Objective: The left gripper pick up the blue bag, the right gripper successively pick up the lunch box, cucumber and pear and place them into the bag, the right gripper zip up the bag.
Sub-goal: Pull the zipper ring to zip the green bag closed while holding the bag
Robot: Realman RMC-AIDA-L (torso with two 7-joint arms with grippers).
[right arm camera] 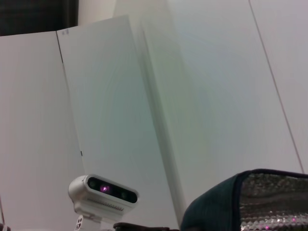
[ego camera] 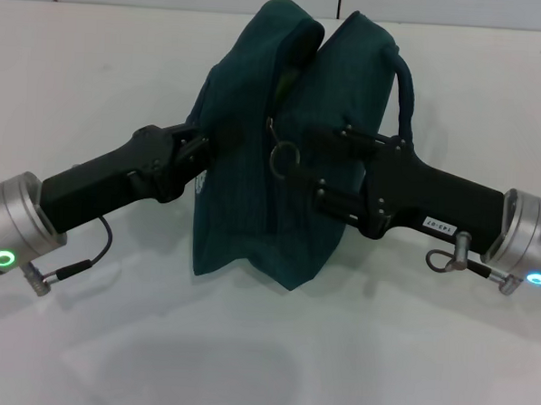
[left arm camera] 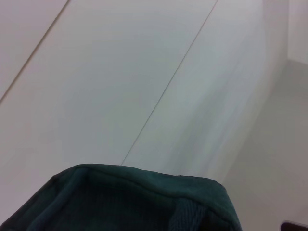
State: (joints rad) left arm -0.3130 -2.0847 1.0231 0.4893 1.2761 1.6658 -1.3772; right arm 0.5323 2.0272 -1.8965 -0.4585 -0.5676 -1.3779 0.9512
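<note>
The blue bag (ego camera: 253, 183) is seen standing upright in the middle of the white desk (ego camera: 263, 347). It is made of dark blue-green cloth. Its top is pinched into two humps with a gap between them. A dark rope handle (ego camera: 405, 87) is looped over its right side. A round metal ring (ego camera: 284, 155) is hung on the front. A shiny silver lining (right arm camera: 272, 199) is shown inside the bag in the right wrist view.
</note>
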